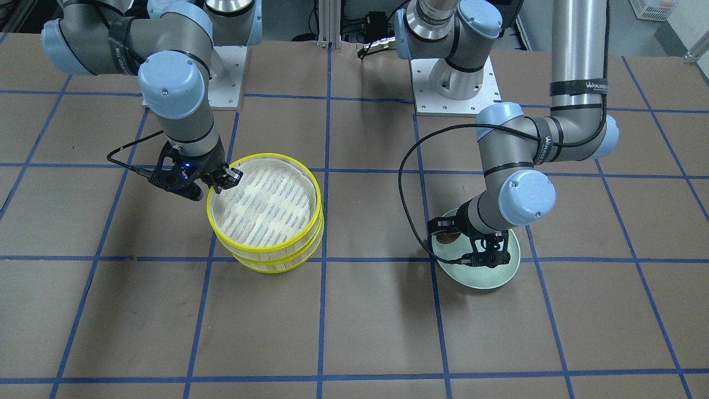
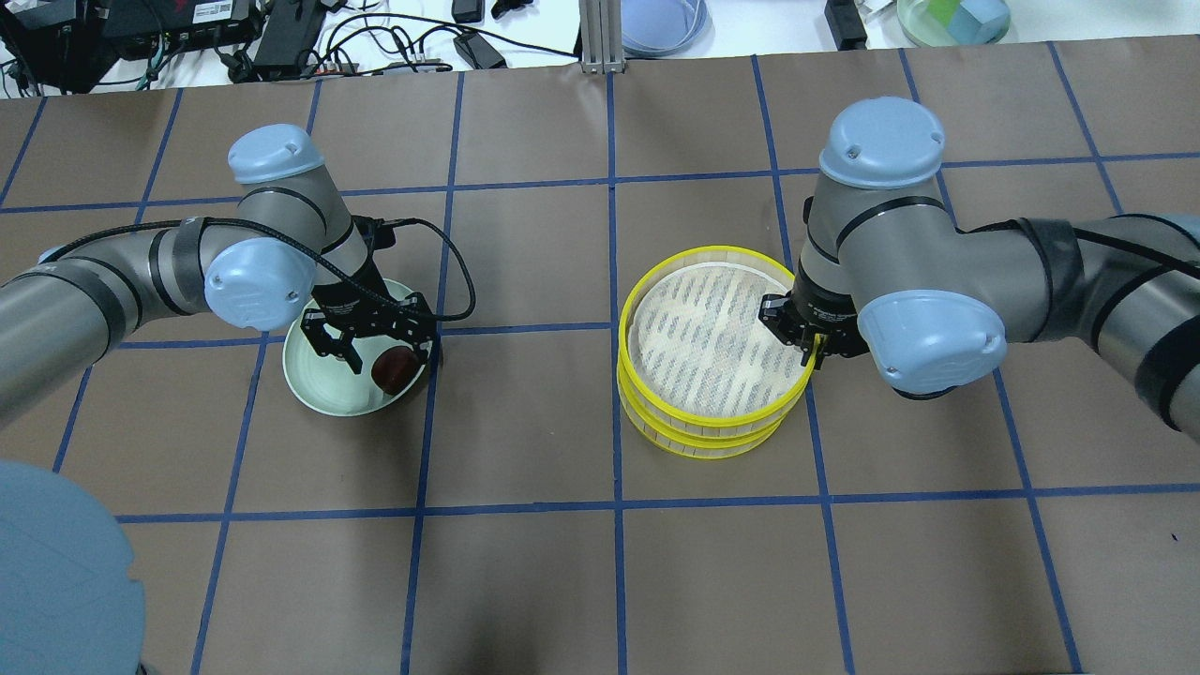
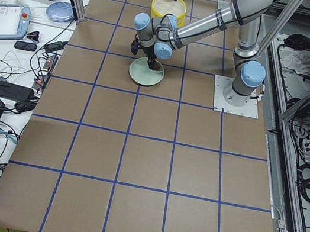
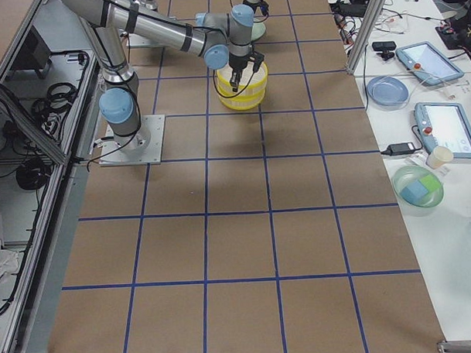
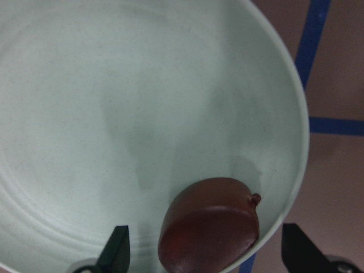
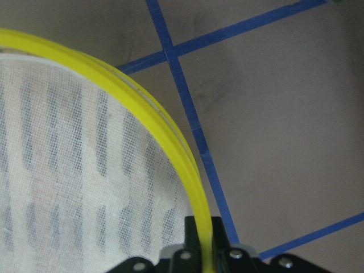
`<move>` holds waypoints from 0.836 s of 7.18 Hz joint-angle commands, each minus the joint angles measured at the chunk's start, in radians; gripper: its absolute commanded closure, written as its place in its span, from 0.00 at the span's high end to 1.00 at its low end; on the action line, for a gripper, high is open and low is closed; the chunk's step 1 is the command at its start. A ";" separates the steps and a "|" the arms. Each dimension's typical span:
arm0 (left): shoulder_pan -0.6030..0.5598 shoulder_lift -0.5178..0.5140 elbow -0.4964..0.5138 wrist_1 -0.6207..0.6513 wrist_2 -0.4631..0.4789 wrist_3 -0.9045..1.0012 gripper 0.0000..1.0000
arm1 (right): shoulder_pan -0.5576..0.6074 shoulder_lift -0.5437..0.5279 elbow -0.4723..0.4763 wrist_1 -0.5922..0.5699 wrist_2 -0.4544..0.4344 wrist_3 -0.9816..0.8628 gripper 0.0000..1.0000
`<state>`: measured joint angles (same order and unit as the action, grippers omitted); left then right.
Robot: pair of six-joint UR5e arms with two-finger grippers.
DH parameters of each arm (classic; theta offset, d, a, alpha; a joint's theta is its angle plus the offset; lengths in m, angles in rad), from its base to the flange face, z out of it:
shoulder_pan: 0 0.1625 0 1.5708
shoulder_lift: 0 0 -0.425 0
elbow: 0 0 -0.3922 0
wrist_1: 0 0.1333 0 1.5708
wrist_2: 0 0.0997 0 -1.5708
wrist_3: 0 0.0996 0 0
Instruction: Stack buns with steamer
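L gripper (image 5: 207, 250): fingers apart, one tip each side of the brown bun (image 2: 394, 368), pointing down into the plate (image 2: 323, 380). Can't tell from the wrist cam if the tips touch the bun. Bun sits inside the plate, close to the rim on the side nearest the steamer. L wrist is bent steeply down over the plate. Forearm comes in low from the table's left edge, w/ a black cable looping off the wrist.

R gripper (image 2: 807, 352): fingers clamped on the yellow top rim of the steamer (image 2: 703, 433). In the wrist cam the rim runs straight btwn them, one finger inside and one outside. Grip is on the side of the rim nearest the R arm. R wrist points down, elbow joint just above it, forearm stretching out roughly level toward the table's right.

Steamer = stacked yellow-rimmed tiers, top one sitting a bit off-centre on those below. White mesh cloth (image 2: 708, 337) covers the top. Steamer and plate are well apart on the brown table (image 2: 525, 581) w/ blue grid tape. No pale bun visible.
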<state>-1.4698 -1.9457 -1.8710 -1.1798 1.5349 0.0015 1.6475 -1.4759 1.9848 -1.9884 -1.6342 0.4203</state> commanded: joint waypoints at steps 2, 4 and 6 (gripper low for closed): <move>0.000 0.001 0.001 0.003 -0.009 -0.005 0.05 | 0.000 0.023 -0.001 -0.003 -0.001 0.000 0.00; 0.000 0.002 0.003 0.003 -0.009 -0.003 0.00 | 0.000 0.028 0.000 0.002 -0.004 -0.003 0.00; 0.000 0.037 0.036 0.014 -0.006 0.000 0.00 | 0.000 0.028 -0.004 0.006 -0.006 -0.008 0.00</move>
<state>-1.4696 -1.9262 -1.8580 -1.1687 1.5270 -0.0009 1.6475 -1.4486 1.9823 -1.9859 -1.6386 0.4143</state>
